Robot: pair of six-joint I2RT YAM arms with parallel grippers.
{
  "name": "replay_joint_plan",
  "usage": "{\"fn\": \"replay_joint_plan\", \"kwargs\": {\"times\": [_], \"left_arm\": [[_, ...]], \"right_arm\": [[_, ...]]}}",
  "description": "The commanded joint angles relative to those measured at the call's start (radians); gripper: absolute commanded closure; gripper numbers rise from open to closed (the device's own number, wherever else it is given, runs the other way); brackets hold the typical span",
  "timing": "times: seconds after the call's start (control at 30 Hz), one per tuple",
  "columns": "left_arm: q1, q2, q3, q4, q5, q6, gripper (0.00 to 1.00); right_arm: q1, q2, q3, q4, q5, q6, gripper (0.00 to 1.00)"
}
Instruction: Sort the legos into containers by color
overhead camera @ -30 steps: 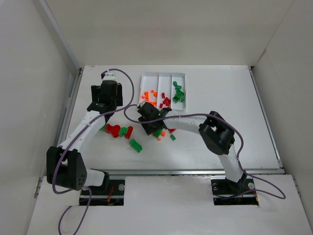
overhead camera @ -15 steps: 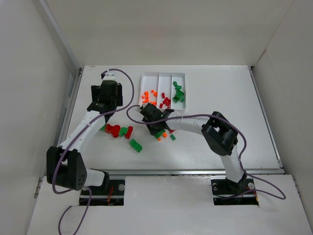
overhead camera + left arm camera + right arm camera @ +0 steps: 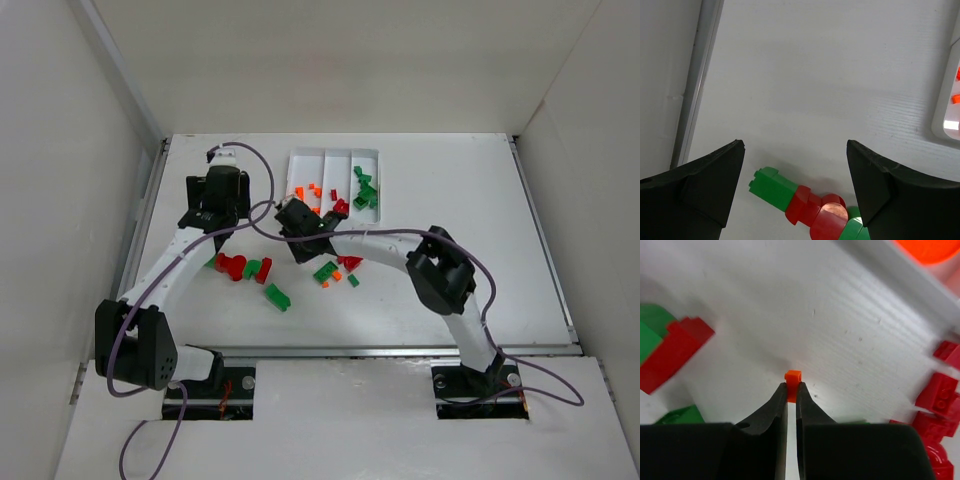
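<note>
The right end effector [image 3: 298, 224] is clenched on a tiny orange plastic brick [image 3: 793, 378], pinched at the very tips of its fingers [image 3: 776, 402]. It now sits by the 7 o'clock corner of the white shallow plastic tray [image 3: 333, 152]. Half a second ago it was lower, down over the loose green and orange bricks [image 3: 335, 270]. It has since pulled away toward 11 o'clock, and that scatter lies uncovered on the white tabletop [image 3: 450, 190]. In the right wrist view the held brick hangs over bare tabletop, with the tray's wall crossing at 1 o'clock and red bricks [image 3: 939, 397] at 3 o'clock. The tray sits at 12 o'clock on the tabletop, with orange pieces [image 3: 305, 192] in its 9 o'clock compartment, red pieces [image 3: 338, 207] in the middle and green pieces [image 3: 365, 190] at 3 o'clock. The left end effector [image 3: 795, 150] has not moved. It is spread wide and grasps nothing above the joined red and green bricks [image 3: 805, 207]. A lone green brick [image 3: 277, 297] lies unchanged at 5 o'clock of those.
</note>
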Motion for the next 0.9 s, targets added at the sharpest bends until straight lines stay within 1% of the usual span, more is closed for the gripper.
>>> {"fn": "replay_joint_plan", "kwargs": {"times": [0.0, 0.03, 0.13, 0.33, 0.43, 0.5, 0.53, 0.57, 0.6, 0.63, 0.73, 0.87], "left_arm": [[-0.002, -0.042, -0.008, 0.021, -0.027, -0.003, 0.19], [-0.002, -0.042, -0.008, 0.021, -0.056, -0.003, 0.19], [-0.002, -0.042, -0.008, 0.031, -0.085, -0.003, 0.19], [-0.002, -0.042, -0.017, 0.041, -0.085, 0.006, 0.19], [-0.002, -0.042, -0.017, 0.041, -0.085, 0.006, 0.19], [-0.002, -0.033, -0.017, 0.041, -0.085, 0.006, 0.19], [-0.002, -0.033, -0.017, 0.041, -0.085, 0.006, 0.19], [-0.002, -0.033, -0.017, 0.041, -0.085, 0.006, 0.19], [-0.002, -0.033, -0.017, 0.041, -0.085, 0.006, 0.19], [-0.002, -0.033, -0.017, 0.041, -0.085, 0.006, 0.19], [-0.002, -0.033, -0.017, 0.041, -0.085, 0.006, 0.19], [-0.002, -0.024, -0.017, 0.041, -0.085, 0.006, 0.19]], "right_arm": [[-0.014, 0.010, 0.152, 0.000, 0.095, 0.020, 1.00], [-0.024, 0.023, 0.180, 0.000, 0.109, 0.034, 1.00], [-0.073, 0.081, 0.275, 0.000, 0.159, 0.044, 1.00], [-0.130, 0.237, 0.475, -0.009, 0.245, 0.032, 1.00], [-0.139, 0.260, 0.517, 0.004, 0.279, 0.011, 1.00], [-0.149, 0.274, 0.526, 0.029, 0.290, -0.026, 0.91], [-0.149, 0.274, 0.526, 0.050, 0.290, -0.038, 0.83], [-0.149, 0.274, 0.526, 0.050, 0.290, -0.049, 0.74], [-0.149, 0.274, 0.539, 0.050, 0.302, -0.070, 0.55], [-0.149, 0.274, 0.539, 0.050, 0.302, -0.081, 0.50], [-0.149, 0.241, 0.539, 0.050, 0.314, -0.109, 0.39], [-0.149, 0.144, 0.488, 0.020, 0.290, -0.121, 0.37]]}}
